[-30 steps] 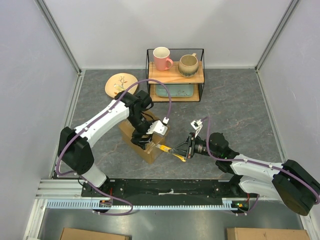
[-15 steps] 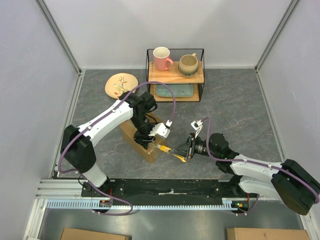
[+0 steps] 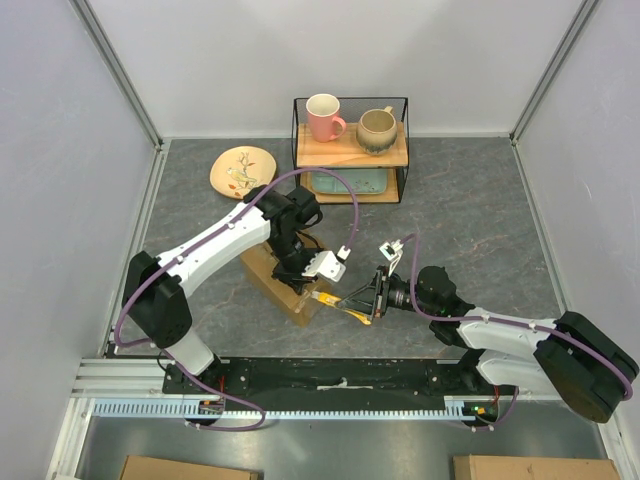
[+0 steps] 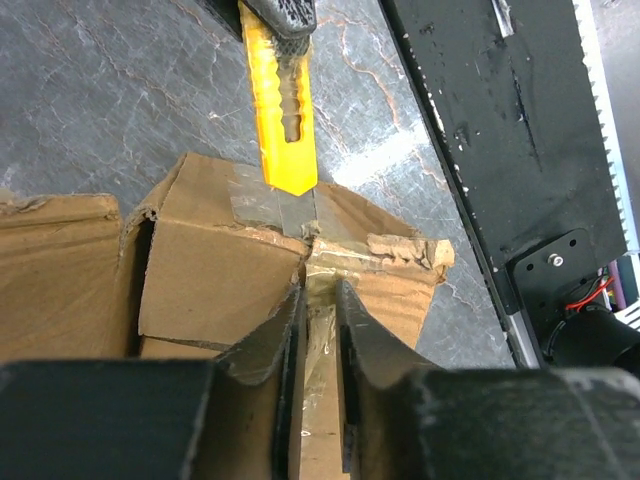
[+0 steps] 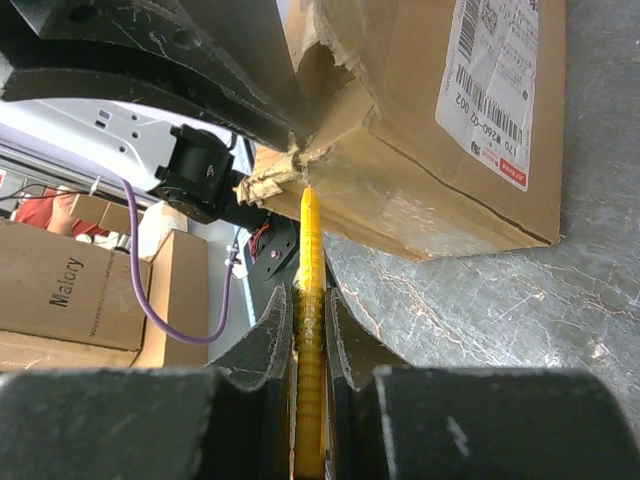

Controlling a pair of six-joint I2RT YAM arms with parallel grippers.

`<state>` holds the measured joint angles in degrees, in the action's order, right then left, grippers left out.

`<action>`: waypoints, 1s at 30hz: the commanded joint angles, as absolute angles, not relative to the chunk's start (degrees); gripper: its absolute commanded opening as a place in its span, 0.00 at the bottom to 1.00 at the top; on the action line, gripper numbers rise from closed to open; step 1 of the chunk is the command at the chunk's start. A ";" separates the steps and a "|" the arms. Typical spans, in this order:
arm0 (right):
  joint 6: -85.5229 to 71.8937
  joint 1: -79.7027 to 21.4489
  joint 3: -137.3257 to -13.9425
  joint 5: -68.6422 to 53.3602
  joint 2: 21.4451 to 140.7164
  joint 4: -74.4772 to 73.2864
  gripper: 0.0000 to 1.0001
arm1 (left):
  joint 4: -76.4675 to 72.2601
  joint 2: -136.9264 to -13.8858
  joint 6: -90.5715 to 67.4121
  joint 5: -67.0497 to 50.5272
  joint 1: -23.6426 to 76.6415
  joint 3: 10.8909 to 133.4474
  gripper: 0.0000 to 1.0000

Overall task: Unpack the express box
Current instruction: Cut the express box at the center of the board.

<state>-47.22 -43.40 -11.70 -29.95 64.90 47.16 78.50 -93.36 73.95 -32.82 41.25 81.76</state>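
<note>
The express box [image 3: 262,268] is a brown carton lying on the grey table, with a white label [image 5: 495,90] on its side and torn tape at its near end. My left gripper [image 3: 300,284] comes down on that end. Its jaws stand narrow about a taped flap edge [image 4: 318,285] of the express box [image 4: 210,280]. My right gripper [image 3: 368,297] is shut on a yellow utility knife [image 3: 340,301]. The knife [image 5: 309,250] points at the ragged corner of the box [image 5: 420,160], its tip at the taped end. From the left wrist the knife [image 4: 278,100] shows just beyond the flaps.
A wire shelf [image 3: 350,150] at the back holds a pink mug [image 3: 323,117], a beige mug [image 3: 377,130] and a teal tray [image 3: 345,182]. A patterned plate [image 3: 242,168] lies left of it. The black base rail [image 3: 340,375] runs along the near edge.
My left gripper has slid right along the box toward its near end and its jaws have narrowed around the taped flap. The right gripper and knife have barely moved.
</note>
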 commanded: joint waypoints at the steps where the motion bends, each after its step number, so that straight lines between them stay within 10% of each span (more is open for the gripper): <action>1: -47.81 -43.42 -12.13 -28.65 65.04 52.73 0.00 | 88.33 -92.46 72.69 -35.24 42.89 82.35 0.10; 30: -51.33 -44.21 -14.41 -29.79 70.84 63.28 0.00 | 88.24 -91.85 68.38 -44.82 47.02 86.22 0.02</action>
